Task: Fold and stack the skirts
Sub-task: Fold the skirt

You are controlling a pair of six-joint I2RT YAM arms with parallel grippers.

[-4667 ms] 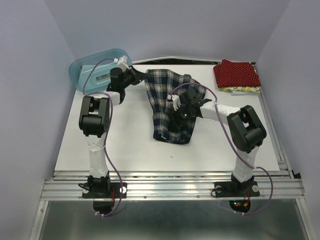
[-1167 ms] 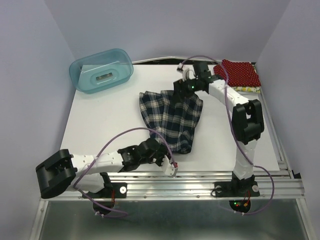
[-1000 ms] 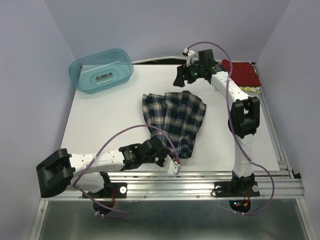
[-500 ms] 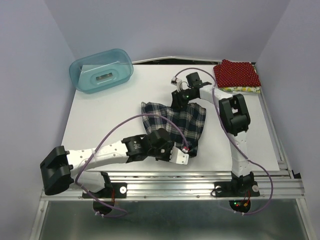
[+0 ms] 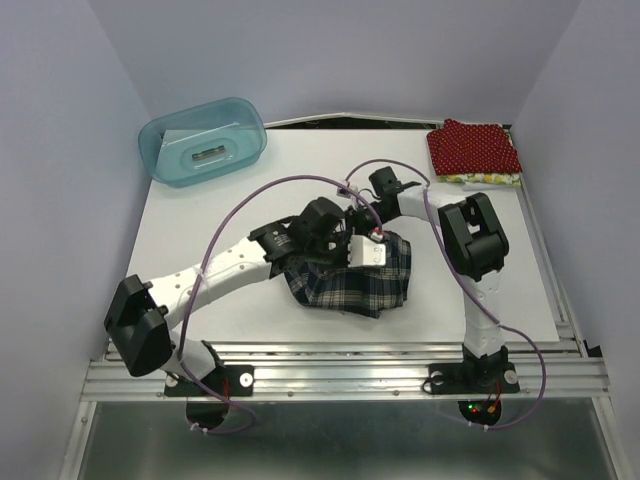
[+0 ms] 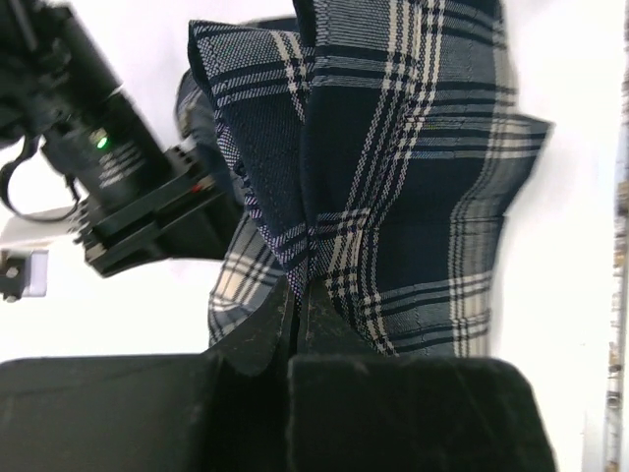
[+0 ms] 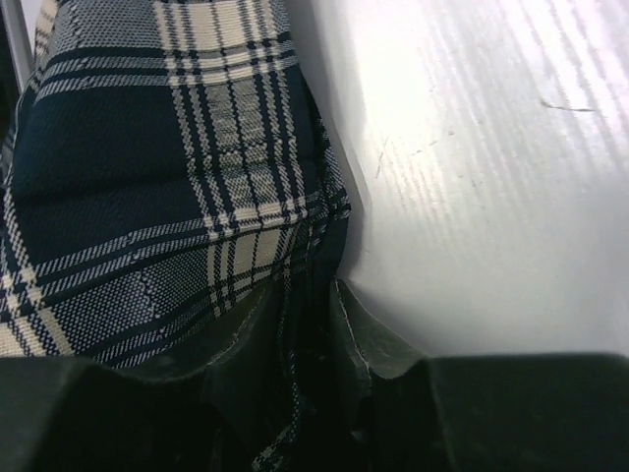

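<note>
The plaid skirt (image 5: 355, 282) lies bunched in the middle of the table, its near part lifted and folded back over itself. My left gripper (image 5: 352, 238) is over its far part, shut on a fold of the plaid cloth (image 6: 393, 147); the jaws (image 6: 298, 295) pinch a seam. My right gripper (image 5: 362, 207) is close beside it at the skirt's far edge, shut on the plaid cloth (image 7: 147, 147) at its edge (image 7: 305, 315). The red dotted skirt (image 5: 475, 147) lies folded at the back right on the yellowish patterned one (image 5: 486, 179).
A translucent teal tub (image 5: 203, 140) stands at the back left. The right arm's black wrist with a green light (image 6: 113, 187) shows close to the left gripper. White table surface (image 7: 491, 147) lies to the right of the plaid cloth.
My left gripper has carried the skirt's near hem from the front edge up to the middle, folding the skirt over. My right gripper came down from the back onto the skirt's far edge.
</note>
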